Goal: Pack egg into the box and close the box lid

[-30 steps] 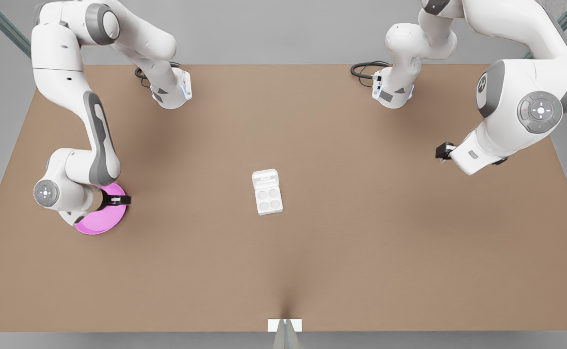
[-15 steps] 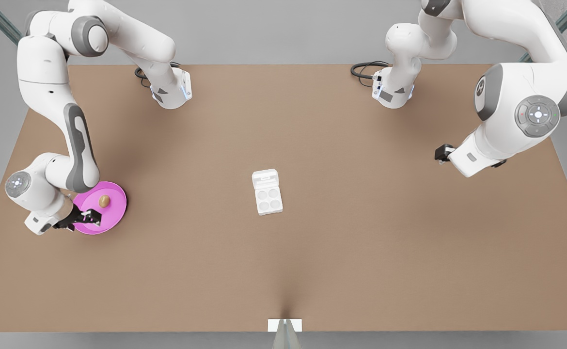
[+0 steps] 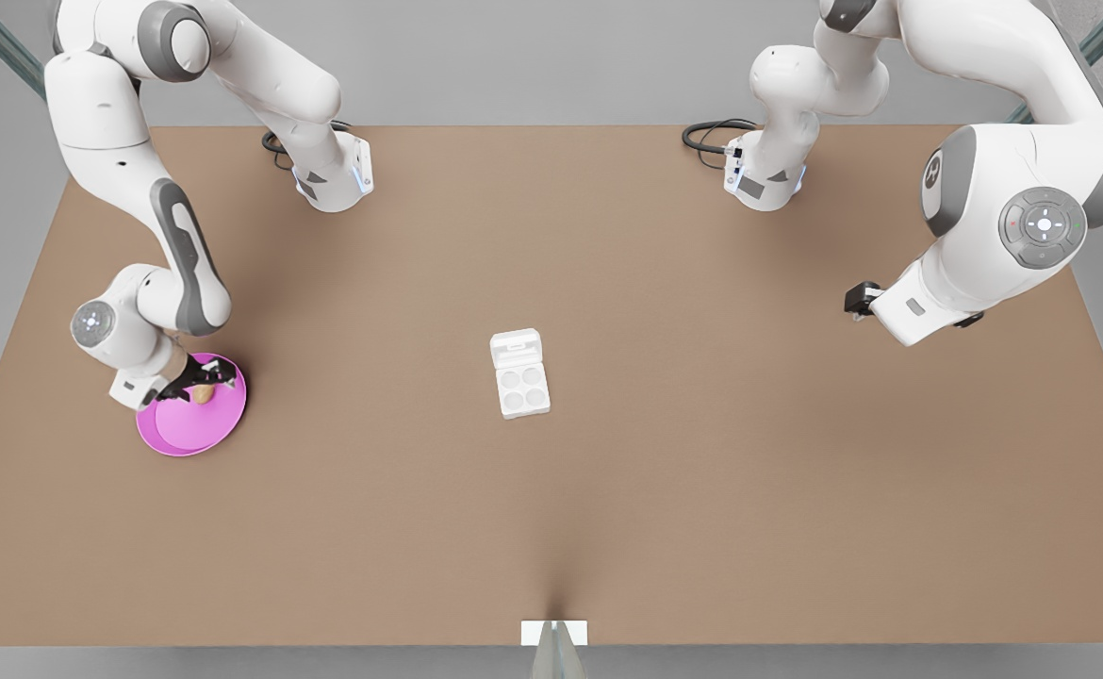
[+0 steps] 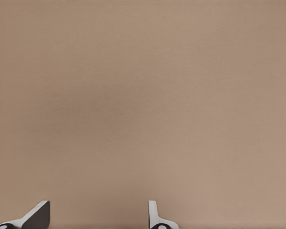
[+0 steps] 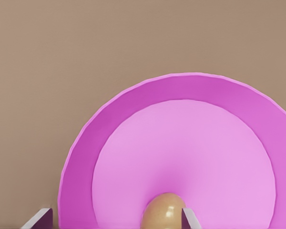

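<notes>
A brown desk [image 3: 608, 509] is seen from above, with 2 white robot arms reaching over it.

At the left edge of the desk in the front view, the right gripper [image 3: 201, 380] has been brought back over the far rim of the round pink plate [image 3: 184, 429]. Half a second earlier it hung at the plate's near-left rim, with the egg lying apart from it; 1 second earlier it was over the plate's far side. Now the egg [image 3: 202, 393] is seen directly under the gripper's black fingers. In the right wrist view the egg [image 5: 164, 212] sits between the 2 spread fingertips, close to 1 of them, with a gap on the other side, so the gripper is judged released and not yet grasping. The approach to the egg looks nearly complete; closing and lifting remain to be done.

In the middle of the desk the box [image 3: 521, 389] stands unmoved, its 4 cup hollows bare, and the box lid [image 3: 516, 347] is folded open on the far side.

Near the right edge, the left gripper [image 3: 855, 299] is held above the desk and has barely shifted; this arm waits. Its wrist view shows fingertips [image 4: 35, 215] spread wide over bare desk, a released state the front view cannot confirm.
</notes>
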Robot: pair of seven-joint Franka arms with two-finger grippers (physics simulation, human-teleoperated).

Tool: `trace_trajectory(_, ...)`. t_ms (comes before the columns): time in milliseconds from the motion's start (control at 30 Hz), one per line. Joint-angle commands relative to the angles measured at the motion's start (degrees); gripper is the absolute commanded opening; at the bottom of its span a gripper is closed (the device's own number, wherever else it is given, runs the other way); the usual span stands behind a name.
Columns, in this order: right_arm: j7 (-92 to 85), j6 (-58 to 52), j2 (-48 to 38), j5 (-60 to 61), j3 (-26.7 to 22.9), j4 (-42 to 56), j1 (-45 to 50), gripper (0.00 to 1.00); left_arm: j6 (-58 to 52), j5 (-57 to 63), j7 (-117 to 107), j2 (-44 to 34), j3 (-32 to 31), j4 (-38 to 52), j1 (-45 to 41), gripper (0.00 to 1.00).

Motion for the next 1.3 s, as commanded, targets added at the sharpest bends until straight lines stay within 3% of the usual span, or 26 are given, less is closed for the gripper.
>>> trace_trajectory(0,-4.4,3.2,0.0,0.1,0.0,-0.4,0.0,1.0,0.0,0.1,0.2,-0.1,0.0,0.0,0.0,1.0)
trace_trajectory(267,-2.8,6.4,0.0,0.1,0.0,-2.9,-0.1,1.0,0.1,0.1,0.2,-0.1,0.0,0.0,-0.1,1.0)
trace_trajectory(533,-5.1,6.5,0.4,-0.1,0.0,-1.0,-5.9,1.0,0.0,0.8,-0.1,-0.1,0.0,0.0,-1.3,1.0)
trace_trajectory(1067,-4.0,11.8,5.7,0.0,0.1,-0.8,-5.2,1.0,0.0,0.8,-0.1,-0.1,0.0,0.0,-1.2,1.0)
trace_trajectory(1133,-3.7,11.9,5.7,0.0,0.1,-0.8,-5.2,0.9,0.0,0.8,-0.1,0.0,0.0,0.0,-1.3,1.0)
trace_trajectory(1267,-3.9,11.8,5.7,0.0,0.1,-0.4,-5.6,0.9,0.0,0.8,-0.1,0.0,0.0,0.0,-1.3,1.0)
